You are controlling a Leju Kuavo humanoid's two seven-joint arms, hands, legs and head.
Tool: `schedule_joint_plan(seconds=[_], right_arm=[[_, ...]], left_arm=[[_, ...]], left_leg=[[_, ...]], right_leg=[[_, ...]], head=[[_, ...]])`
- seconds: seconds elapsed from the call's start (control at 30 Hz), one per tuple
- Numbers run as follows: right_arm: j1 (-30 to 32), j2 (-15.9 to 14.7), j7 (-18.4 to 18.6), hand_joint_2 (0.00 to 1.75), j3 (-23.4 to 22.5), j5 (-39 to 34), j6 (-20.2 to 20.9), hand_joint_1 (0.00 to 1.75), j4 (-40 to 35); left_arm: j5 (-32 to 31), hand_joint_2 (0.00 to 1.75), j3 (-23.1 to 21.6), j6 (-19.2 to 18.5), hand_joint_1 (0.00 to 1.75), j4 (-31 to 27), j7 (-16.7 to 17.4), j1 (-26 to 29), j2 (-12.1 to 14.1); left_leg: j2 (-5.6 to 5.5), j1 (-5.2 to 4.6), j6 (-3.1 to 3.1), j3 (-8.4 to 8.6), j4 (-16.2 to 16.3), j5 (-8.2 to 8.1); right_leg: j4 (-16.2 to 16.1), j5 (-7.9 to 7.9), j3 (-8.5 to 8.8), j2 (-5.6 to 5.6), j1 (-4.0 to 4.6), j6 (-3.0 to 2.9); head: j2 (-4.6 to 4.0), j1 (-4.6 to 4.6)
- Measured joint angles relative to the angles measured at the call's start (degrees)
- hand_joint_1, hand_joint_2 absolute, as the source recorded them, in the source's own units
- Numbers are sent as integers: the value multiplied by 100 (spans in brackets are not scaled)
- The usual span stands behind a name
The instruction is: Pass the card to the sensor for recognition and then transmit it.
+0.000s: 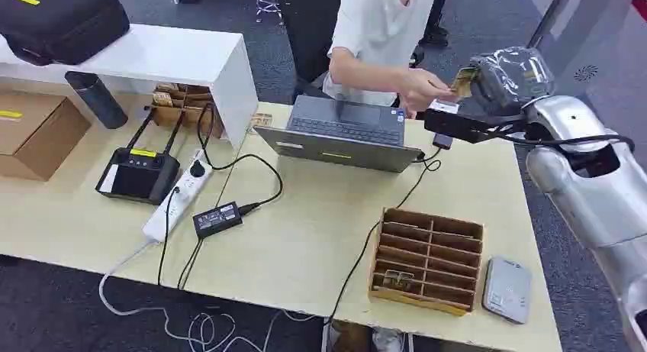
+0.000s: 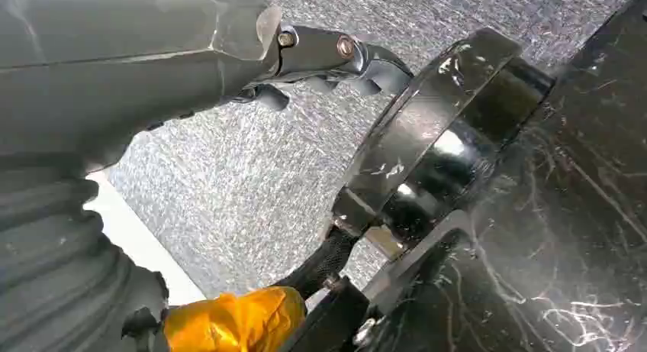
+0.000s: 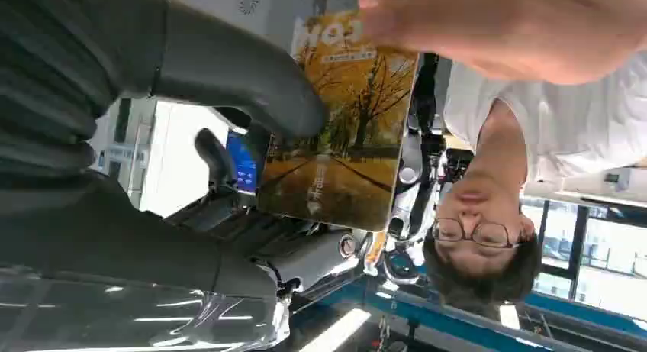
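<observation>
1. Nearest the robot, at about 5 o'clock on the table [image 1: 305,245], a grey card sensor [image 1: 506,289] is seen lying flat, just beside a cardboard slotted tray [image 1: 427,260] in which one card remains.
2. Further out, at about 2 o'clock, the right hand [image 1: 500,81] is raised past the table's far corner. The card [image 3: 347,130], printed with autumn trees, is pinched between the thick thumb and darker fingers [image 3: 214,153], as shown in the right wrist view.
3. At the card's far end a person's hand [image 1: 420,88] is closed on it too, so the card is held from both sides to the right of the laptop [image 1: 343,130].
4. The left hand [image 2: 252,54] is seen hanging above speckled floor; nothing is seen in it, but whether its fingers are spread or curled cannot be told.
5. The handover is judged to be under way. If the thumb is released before the person's hold is firm, the card could drop onto the floor; if release comes late, the card could be bent or tugged crooked.
</observation>
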Motion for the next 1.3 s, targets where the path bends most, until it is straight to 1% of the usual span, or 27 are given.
schedule_joint_plan(seconds=[0.1,0.17,0.3,0.53,0.77,0.87,1.07,1.3], right_arm=[[-6,28,0,175,9,-15,-9,175,7],[-18,59,0,175,33,-22,-11,175,17],[-23,68,-2,175,35,-50,-42,175,37],[20,-2,-2,175,35,-83,-159,175,35],[324,-313,-44,175,-13,-103,-354,175,-39],[560,-507,-66,175,-88,-83,-474,175,-164],[1187,-925,-66,175,-381,-42,-649,175,-505],[1788,-1226,-52,175,-835,-31,-730,175,-929]], left_arm=[[-2,175,13,-359,0,112,114,-79,-42],[-56,175,33,-498,0,192,214,-106,-76],[-223,175,37,-505,0,256,258,-113,-107],[-221,175,44,-437,0,258,297,-105,-116],[-221,175,44,-349,0,247,297,-76,-105],[-221,175,41,-188,0,192,297,-41,-100],[-223,175,20,75,0,50,297,10,-61],[-232,175,-7,228,0,-70,297,38,-26]], left_leg=[[0,-1,0,0,0,0],[1,-1,0,1,0,0],[-1,-1,0,0,0,1],[0,-3,0,1,1,0],[1,-3,1,1,2,0],[-1,-3,1,0,2,-1],[1,-4,5,0,2,-5],[2,-4,5,-1,2,-5]], right_leg=[[1,0,1,-1,-1,0],[1,2,1,1,-2,0],[1,1,1,-2,-1,0],[-1,1,-1,-1,-2,0],[-2,2,-1,-1,-2,0],[-2,1,-1,-3,-2,0],[-3,1,-1,-1,-2,0],[-3,1,-3,0,-2,1]], head=[[0,-2],[0,-2],[0,0],[0,0],[0,0],[0,0],[0,-2],[0,-2]])
